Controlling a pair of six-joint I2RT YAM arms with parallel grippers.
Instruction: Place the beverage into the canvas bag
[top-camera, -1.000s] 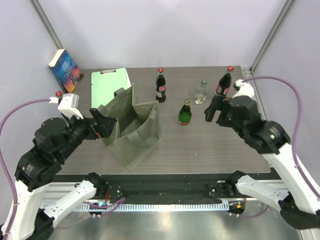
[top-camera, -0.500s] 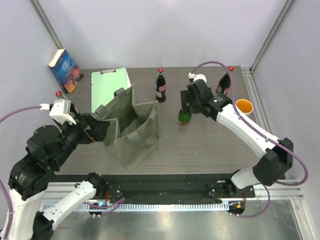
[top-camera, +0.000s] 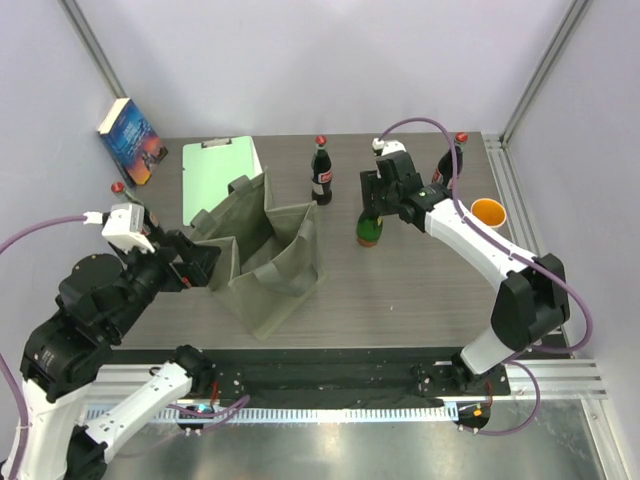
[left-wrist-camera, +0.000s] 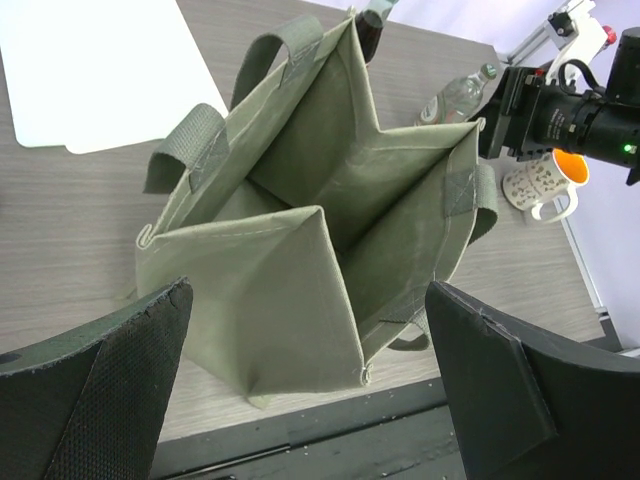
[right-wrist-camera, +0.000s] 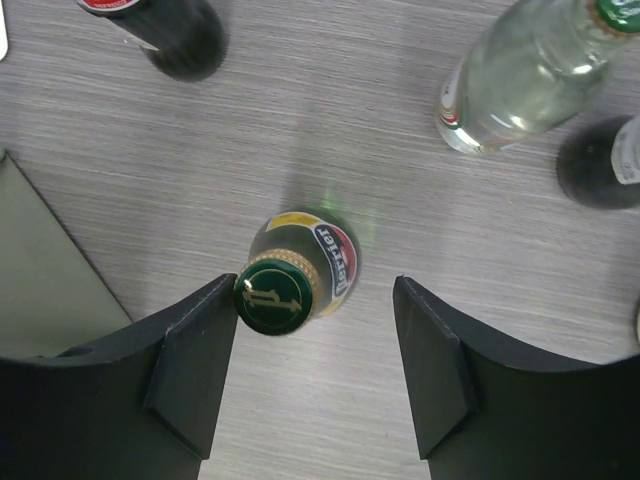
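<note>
The olive-grey canvas bag (top-camera: 268, 255) stands open on the table, its inward-folded sides showing in the left wrist view (left-wrist-camera: 310, 230). A green Perrier bottle (top-camera: 370, 229) stands upright right of the bag. My right gripper (top-camera: 373, 196) is open directly above it; in the right wrist view the bottle cap (right-wrist-camera: 274, 296) sits between the fingers, against the left finger (right-wrist-camera: 190, 370). My left gripper (top-camera: 197, 260) is open at the bag's left side, its fingers (left-wrist-camera: 95, 390) wide apart below the bag's near corner.
A cola bottle (top-camera: 321, 172) stands behind the bag, another cola bottle (top-camera: 447, 166) at the back right, and a clear bottle (right-wrist-camera: 530, 75) beside it. An orange-lined mug (top-camera: 488, 212), a mint-green clipboard (top-camera: 215, 175) and a book (top-camera: 131, 139) are also there.
My right arm swung from the table's right side to the green bottle and now hangs over its cap. The mug came into view. My left gripper shifted slightly down-left.
</note>
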